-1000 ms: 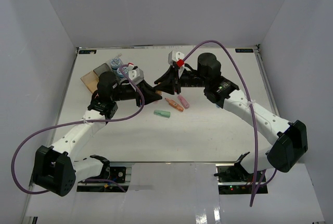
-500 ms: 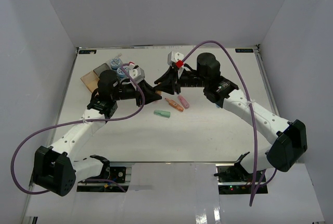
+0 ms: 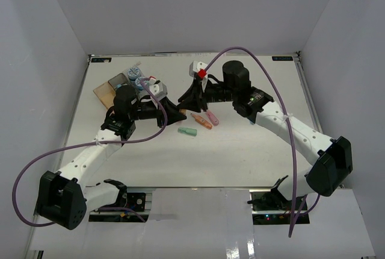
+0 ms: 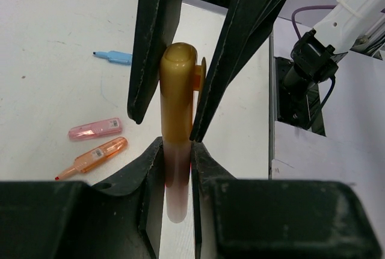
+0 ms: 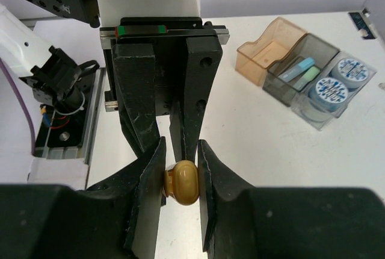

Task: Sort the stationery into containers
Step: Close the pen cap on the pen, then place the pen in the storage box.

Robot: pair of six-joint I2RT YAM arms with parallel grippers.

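Mid-air, nose to nose: left end effector (image 4: 177, 153) and right end effector (image 5: 181, 161) both clamp the amber translucent plastic stick (image 4: 177, 93); looks like a handover.

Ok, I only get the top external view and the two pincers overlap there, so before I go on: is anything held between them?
Observer: Yes, the left pincer clamps a yellow marker by its body.
Operator: Does the right one have it too?
Observer: The right pincer is closed on its rounded cap end.
Operator: Has anything been sorted that I can't make out?
Observer: The grey bin holds a blue stick and a green stick.
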